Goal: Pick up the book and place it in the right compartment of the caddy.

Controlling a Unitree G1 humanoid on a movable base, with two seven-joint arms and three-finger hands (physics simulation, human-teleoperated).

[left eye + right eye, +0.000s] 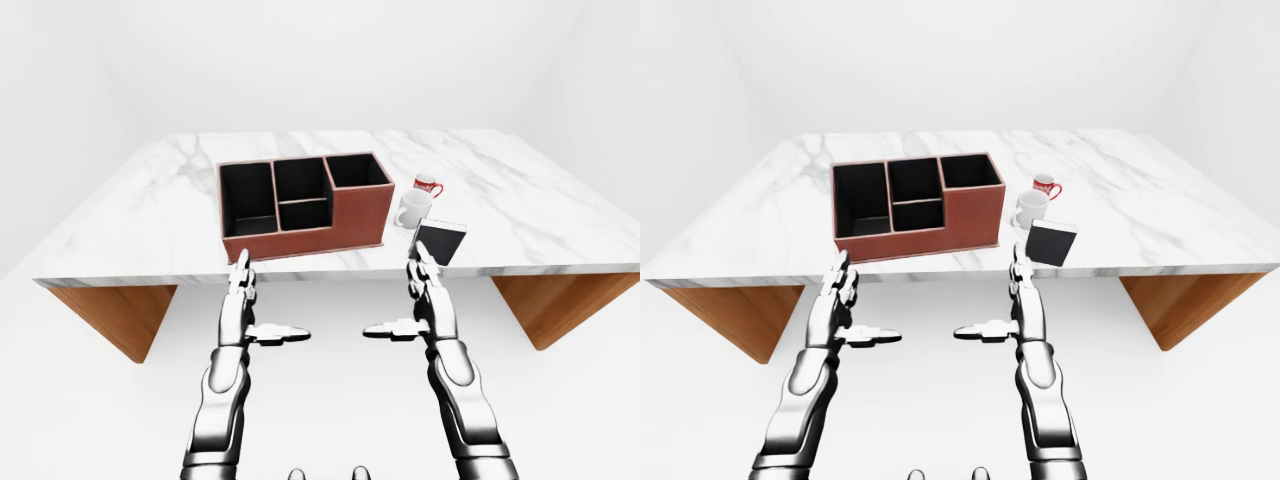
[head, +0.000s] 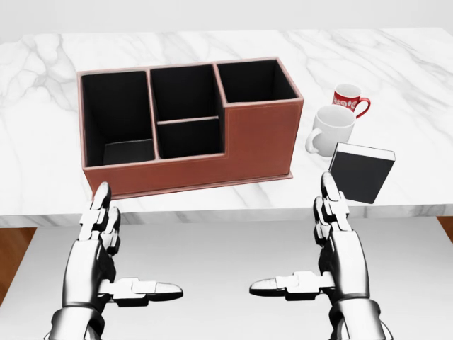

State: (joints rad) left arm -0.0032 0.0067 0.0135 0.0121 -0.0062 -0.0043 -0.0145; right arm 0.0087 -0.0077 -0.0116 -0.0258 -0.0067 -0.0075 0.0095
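Note:
A dark-covered book (image 2: 359, 173) with white page edges stands tilted on the marble table (image 2: 403, 67), near the table's lower edge and right of the caddy. The brown caddy (image 2: 262, 138) has black compartments; its right compartment (image 2: 253, 81) is tall and holds nothing. My left hand (image 2: 139, 239) is open, fingers up and thumb pointing inward, below the caddy's left end. My right hand (image 2: 291, 232) is open in the same pose, its fingers (image 2: 331, 205) just left of and below the book, not touching it.
A white mug (image 2: 331, 127) and a red mug (image 2: 348, 98) stand right of the caddy, above the book in the head view. Wooden table supports (image 1: 120, 315) show under both ends of the table. White floor lies under my hands.

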